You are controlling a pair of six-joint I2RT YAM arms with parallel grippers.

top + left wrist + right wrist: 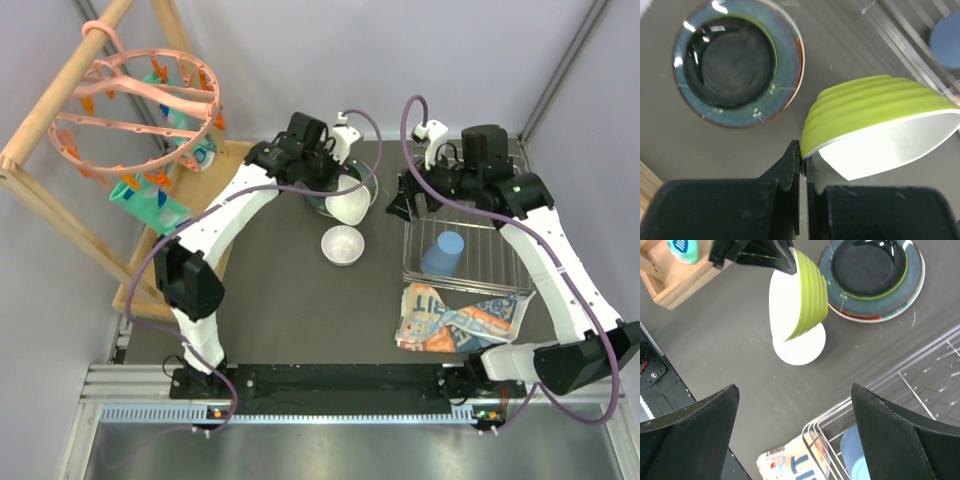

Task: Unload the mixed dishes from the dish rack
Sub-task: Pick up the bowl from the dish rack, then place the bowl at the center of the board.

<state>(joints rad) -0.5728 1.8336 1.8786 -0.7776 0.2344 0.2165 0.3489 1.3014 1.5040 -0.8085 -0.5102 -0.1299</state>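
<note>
Dark table (290, 300), far edge: left gripper (802, 167) pinches the rim of a lime-green bowl (865, 110), apparently lifted; right gripper (795, 392) is spread wide above the dish rack (500, 286), which holds a blue cup (443, 253).

Left wrist view: the light blue cup (946, 40) is blurred and cropped. Right wrist view crops the printed packet (789, 463).
</note>
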